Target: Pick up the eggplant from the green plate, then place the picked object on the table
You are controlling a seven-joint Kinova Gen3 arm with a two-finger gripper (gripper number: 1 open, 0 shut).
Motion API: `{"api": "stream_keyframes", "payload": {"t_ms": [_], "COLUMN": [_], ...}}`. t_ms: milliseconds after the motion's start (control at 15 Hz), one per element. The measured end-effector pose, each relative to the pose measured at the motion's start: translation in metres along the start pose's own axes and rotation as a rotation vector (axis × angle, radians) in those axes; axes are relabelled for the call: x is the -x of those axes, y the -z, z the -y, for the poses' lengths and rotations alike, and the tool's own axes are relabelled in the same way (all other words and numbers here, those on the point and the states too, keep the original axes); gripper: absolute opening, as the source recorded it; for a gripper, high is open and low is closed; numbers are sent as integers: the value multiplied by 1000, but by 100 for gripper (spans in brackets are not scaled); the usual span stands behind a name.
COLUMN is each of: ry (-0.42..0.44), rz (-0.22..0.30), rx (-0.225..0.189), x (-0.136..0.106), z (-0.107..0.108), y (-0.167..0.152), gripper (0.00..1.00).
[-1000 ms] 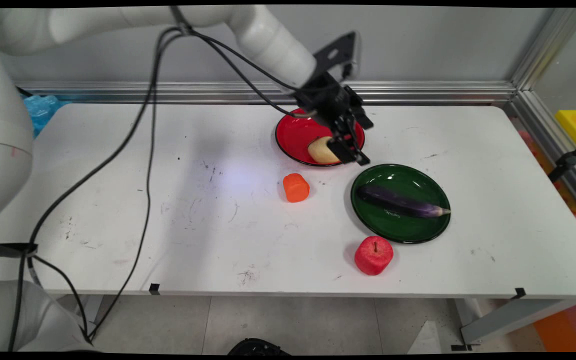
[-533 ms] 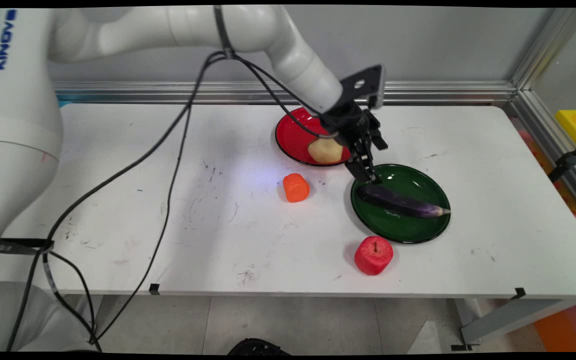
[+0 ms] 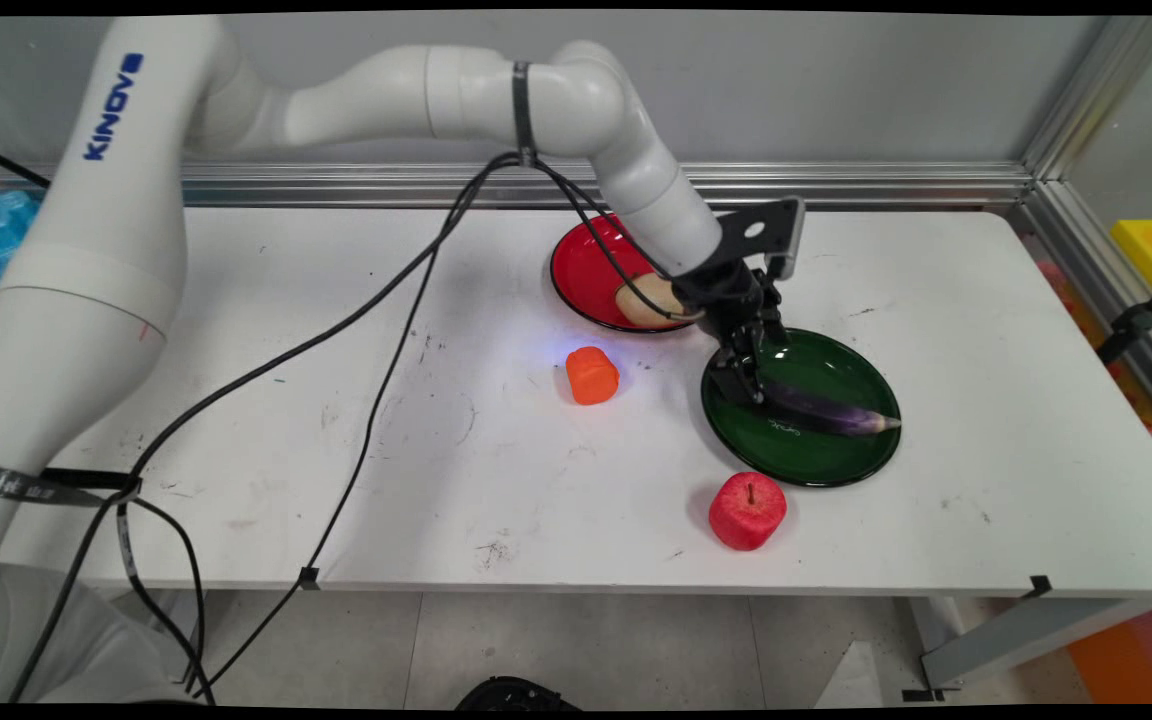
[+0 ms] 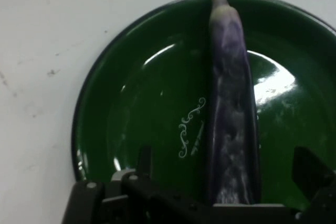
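I saw the gripper (image 3: 742,385) lowered over the eggplant (image 4: 231,129), its fingers spread apart on either side of the thick end. The eggplant lay across the green plate (image 3: 816,462).

From the main view I lose the eggplant's (image 3: 826,408) thick end behind the pincer (image 3: 742,385), and the pale potato (image 3: 642,300) beyond the eggplant is partly covered by the wrist. On the hand view, the bottom edge cuts off the eggplant's (image 4: 231,129) near end, and the green plate's (image 4: 131,124) right rim runs off frame.
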Motion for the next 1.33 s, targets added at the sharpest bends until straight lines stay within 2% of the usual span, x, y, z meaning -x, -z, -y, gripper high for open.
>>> {"api": "stream_keyframes", "payload": {"t_ms": [333, 400, 867, 1333], "ry": [-19, -24, -46, -19], "rz": [16, 16, 8, -26], "rx": [21, 25, 20, -31], "x": [2, 3, 6, 11], "z": [4, 4, 4, -12], "y": [-23, -27, -24, 32], "gripper": [100, 0, 0, 0]}}
